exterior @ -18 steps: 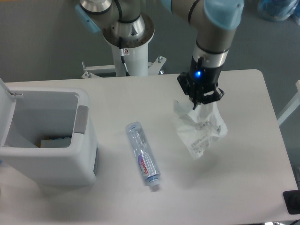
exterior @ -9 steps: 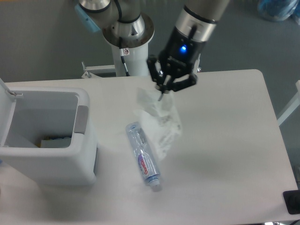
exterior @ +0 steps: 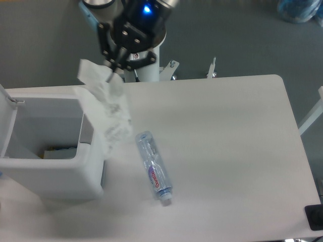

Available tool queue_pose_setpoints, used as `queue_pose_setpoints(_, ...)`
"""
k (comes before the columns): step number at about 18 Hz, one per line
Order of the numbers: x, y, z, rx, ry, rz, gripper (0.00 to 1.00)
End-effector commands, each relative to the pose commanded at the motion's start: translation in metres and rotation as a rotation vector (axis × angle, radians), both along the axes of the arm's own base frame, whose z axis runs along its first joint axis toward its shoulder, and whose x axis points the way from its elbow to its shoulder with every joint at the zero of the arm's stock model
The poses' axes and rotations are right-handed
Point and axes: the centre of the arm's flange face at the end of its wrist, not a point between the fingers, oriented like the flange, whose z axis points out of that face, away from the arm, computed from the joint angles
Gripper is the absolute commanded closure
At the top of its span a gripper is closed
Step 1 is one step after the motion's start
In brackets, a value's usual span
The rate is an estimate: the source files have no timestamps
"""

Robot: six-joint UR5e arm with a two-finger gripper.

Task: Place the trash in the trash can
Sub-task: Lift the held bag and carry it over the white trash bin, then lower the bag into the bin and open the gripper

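My gripper (exterior: 117, 64) is high at the back, just right of the trash can's far right corner, shut on the top of the crumpled white-and-clear plastic wrapper (exterior: 108, 111). The wrapper hangs down over the right wall of the white trash can (exterior: 55, 174), whose lid stands open at the left. On the table to the right of the can lies the crushed clear plastic bottle (exterior: 154, 168) with a red-lettered label, its cap pointing toward the front edge.
Something small and dark with a pale piece lies in the bottom of the can (exterior: 55, 150). The robot's white base column (exterior: 141, 65) stands behind the table's back edge. A black object (exterior: 315, 217) sits at the front right corner.
The gripper has carried the wrapper leftward and back across the table, from right of the bottle, past it, to the can's right rim. The bottle has not moved.
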Motion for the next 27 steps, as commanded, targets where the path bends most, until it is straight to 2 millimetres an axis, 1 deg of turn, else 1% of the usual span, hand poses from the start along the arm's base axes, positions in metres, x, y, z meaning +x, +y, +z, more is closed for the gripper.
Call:
queue_pose_setpoints(1,0.004,0.001,0.000,0.001,-0.001,-0.008,1.00)
queue_pose_setpoints(3,0.023,0.007,0.001,0.005,0.005,-0.047,1.00)
queue_pose_setpoints(6,0.045,0.020,-0.001,0.006,0.004,-0.096,1.00)
queue_pose_setpoints(9,0.064,0.028,-0.008,-0.003,-0.005,-0.137,1.00)
queue_pose_setpoints(10,0.067,0.030,-0.010,-0.005,-0.009,-0.144,1.00)
queue_pose_setpoints(11,0.065,0.032,-0.014,-0.012,-0.015,-0.144,1.00)
queue_pose_setpoints(15,0.057,0.042,-0.045,-0.048,-0.049,-0.148,1.00)
queue_pose_setpoints(17,0.050,0.050,-0.056,-0.057,-0.055,-0.147,1.00)
queue_pose_setpoints(20,0.036,0.065,-0.069,-0.062,-0.058,-0.132,1.00)
queue_pose_setpoints(27,0.023,0.080,-0.091,-0.072,-0.062,-0.109,1.00)
